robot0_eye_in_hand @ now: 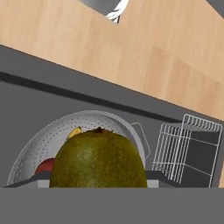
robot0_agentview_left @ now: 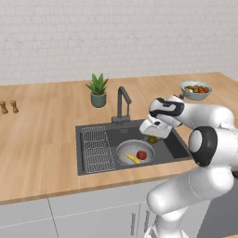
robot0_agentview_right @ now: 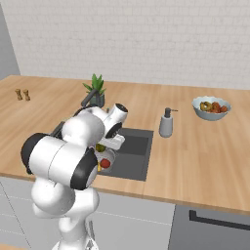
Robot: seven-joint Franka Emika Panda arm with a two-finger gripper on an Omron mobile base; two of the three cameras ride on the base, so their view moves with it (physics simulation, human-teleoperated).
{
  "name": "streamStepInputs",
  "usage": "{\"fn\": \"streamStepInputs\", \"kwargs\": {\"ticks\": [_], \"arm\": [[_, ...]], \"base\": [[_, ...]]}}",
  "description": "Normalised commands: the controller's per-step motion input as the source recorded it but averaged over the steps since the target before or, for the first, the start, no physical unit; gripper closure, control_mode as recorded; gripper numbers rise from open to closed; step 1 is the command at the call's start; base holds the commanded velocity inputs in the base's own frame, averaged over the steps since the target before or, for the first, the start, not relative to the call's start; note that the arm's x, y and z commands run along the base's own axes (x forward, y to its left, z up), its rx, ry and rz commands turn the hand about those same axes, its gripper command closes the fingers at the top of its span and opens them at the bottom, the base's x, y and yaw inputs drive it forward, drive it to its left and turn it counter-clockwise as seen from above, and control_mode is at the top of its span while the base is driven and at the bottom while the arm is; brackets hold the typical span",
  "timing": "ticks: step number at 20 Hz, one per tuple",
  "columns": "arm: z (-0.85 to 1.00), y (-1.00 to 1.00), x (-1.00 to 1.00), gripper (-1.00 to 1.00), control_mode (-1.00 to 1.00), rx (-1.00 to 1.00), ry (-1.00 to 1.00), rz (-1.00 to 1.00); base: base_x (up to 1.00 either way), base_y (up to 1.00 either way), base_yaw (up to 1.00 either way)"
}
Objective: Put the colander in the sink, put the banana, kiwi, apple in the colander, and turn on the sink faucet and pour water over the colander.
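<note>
My gripper (robot0_agentview_left: 151, 136) is shut on the kiwi (robot0_agentview_left: 152, 139), an olive-brown oval that looms large at the bottom of the hand view (robot0_eye_in_hand: 98, 159). It hangs over the right side of the dark sink (robot0_agentview_left: 174, 146), just above the colander (robot0_agentview_left: 129, 149). The perforated grey colander (robot0_eye_in_hand: 48, 140) sits on the sink floor with the yellow banana (robot0_agentview_left: 132, 159) and the red apple (robot0_agentview_left: 142, 155) inside. The kiwi partly hides the apple (robot0_eye_in_hand: 45, 166) and the banana (robot0_eye_in_hand: 74, 131) in the hand view. The dark squared faucet (robot0_agentview_left: 122, 104) stands behind the basin.
A wire rack (robot0_agentview_left: 96, 148) fills the sink's left part. A potted plant (robot0_agentview_left: 97, 90) stands behind the faucet. A soap dispenser (robot0_agentview_right: 167, 123) is right of the sink, with a bowl of mixed fruit (robot0_agentview_right: 211, 107) beyond it. Two small shakers (robot0_agentview_left: 9, 107) sit far left.
</note>
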Motion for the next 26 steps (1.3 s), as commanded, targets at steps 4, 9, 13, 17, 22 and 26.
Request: {"fn": "streamStepInputs", "kwargs": {"ticks": [4, 9, 13, 17, 22, 26], "arm": [[-0.27, 0.14, 0.0, 1.0, -1.0, 0.03, 0.0, 0.0], [-0.23, 0.3, 0.0, 1.0, -1.0, 0.0, -0.01, 0.0], [-0.32, 0.17, 0.0, 1.0, -1.0, 0.0, 0.0, 0.0], [-0.41, 0.0, 0.01, 1.0, -1.0, 0.0, 0.0, 0.0], [-0.29, 0.0, 0.08, 1.0, -1.0, 0.0, -0.01, 0.0], [-0.29, -0.03, 0.14, 1.0, -1.0, 0.0, -0.03, 0.0]], "base": [[0.0, 0.0, 0.0], [0.0, 0.0, 0.0], [0.0, 0.0, 0.0], [0.0, 0.0, 0.0], [0.0, 0.0, 0.0], [0.0, 0.0, 0.0]]}}
